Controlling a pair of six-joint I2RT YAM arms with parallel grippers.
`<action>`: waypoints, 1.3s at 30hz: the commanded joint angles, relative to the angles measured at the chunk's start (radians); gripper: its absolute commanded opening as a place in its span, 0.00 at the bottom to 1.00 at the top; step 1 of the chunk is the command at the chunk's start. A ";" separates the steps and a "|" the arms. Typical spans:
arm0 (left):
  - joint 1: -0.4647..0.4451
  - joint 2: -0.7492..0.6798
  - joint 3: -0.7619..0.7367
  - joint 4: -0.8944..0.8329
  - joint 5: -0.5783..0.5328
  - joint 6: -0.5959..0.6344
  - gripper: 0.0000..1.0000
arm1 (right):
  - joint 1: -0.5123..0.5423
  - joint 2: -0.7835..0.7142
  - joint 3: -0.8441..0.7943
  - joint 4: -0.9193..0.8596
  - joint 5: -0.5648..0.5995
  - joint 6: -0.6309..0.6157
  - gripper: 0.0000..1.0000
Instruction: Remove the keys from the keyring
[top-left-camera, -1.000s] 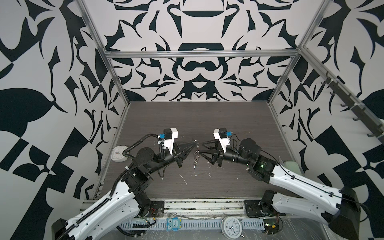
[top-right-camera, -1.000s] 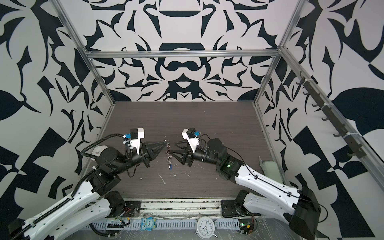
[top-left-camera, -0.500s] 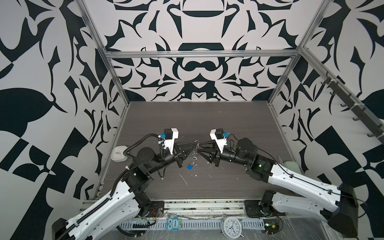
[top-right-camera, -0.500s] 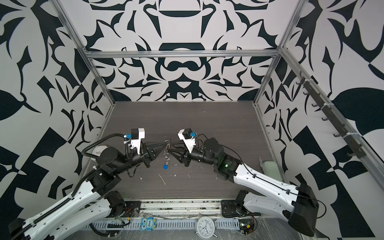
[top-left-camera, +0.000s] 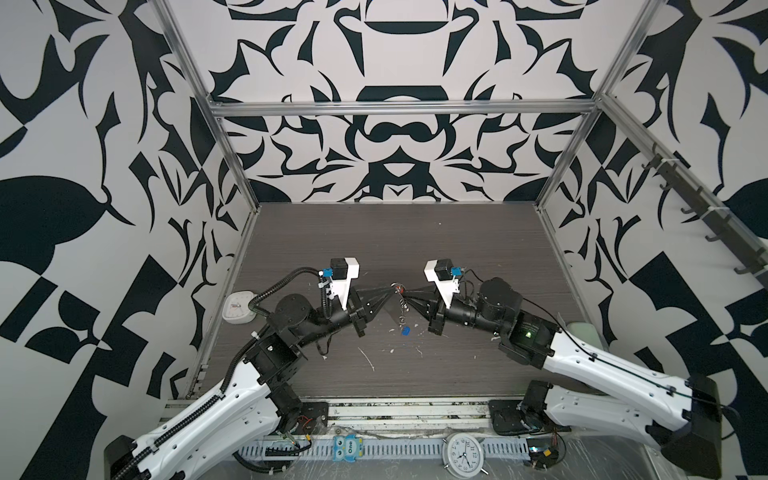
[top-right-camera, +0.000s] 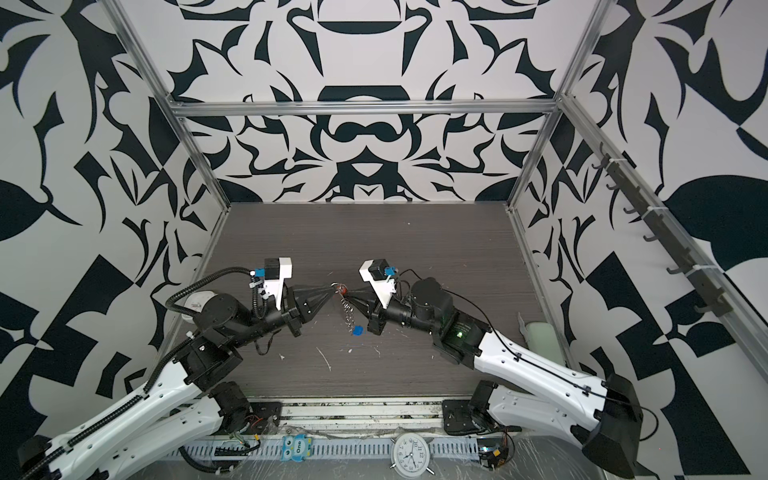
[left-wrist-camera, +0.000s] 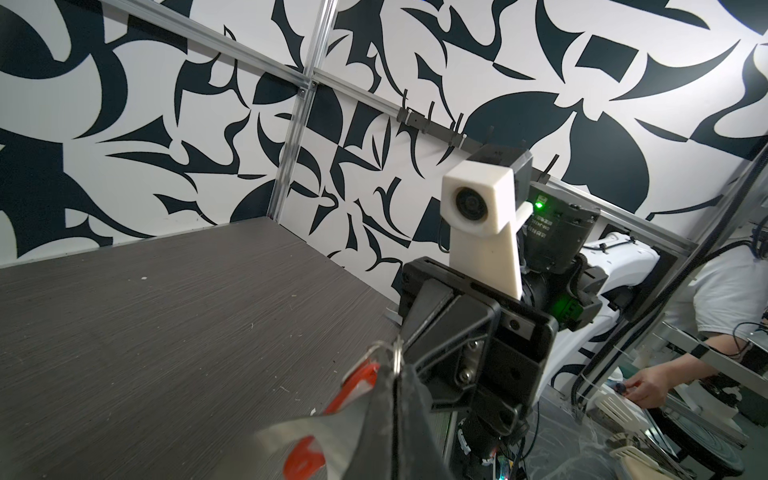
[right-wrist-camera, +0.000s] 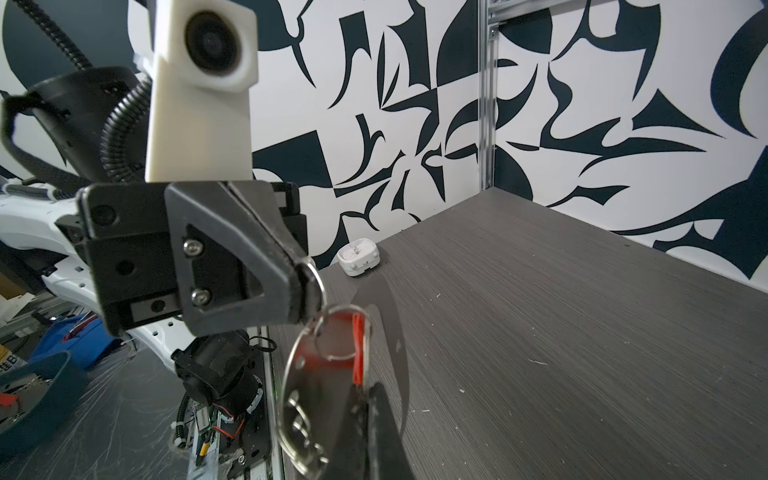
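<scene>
Above the middle of the worktop (top-left-camera: 415, 249), the left pincer (top-left-camera: 390, 292) is closed on a silver ring (right-wrist-camera: 316, 282) at the top of the keyring (top-left-camera: 402, 309), whose clips are hung below it. The right pincer (top-left-camera: 408, 294) is clamped on the red-orange tag (right-wrist-camera: 356, 345) of one key. The blue tag (top-left-camera: 405, 331) is seen at the lowest end; contact with the worktop cannot be told.

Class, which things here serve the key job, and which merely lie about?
Job: red-orange plastic key tag; blue plastic key tag; silver metal keyring; left claw; right claw.
Lying about: small white square clock; round white alarm clock; blue owl figure.
</scene>
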 joint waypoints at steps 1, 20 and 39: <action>-0.002 -0.016 0.007 0.011 0.025 0.017 0.00 | 0.003 -0.023 0.055 -0.031 0.021 -0.036 0.00; -0.002 -0.026 0.052 -0.119 0.103 0.081 0.00 | 0.002 0.019 0.265 -0.370 -0.083 -0.215 0.00; -0.002 -0.048 0.058 -0.121 0.207 0.075 0.00 | -0.030 0.026 0.306 -0.445 -0.104 -0.287 0.00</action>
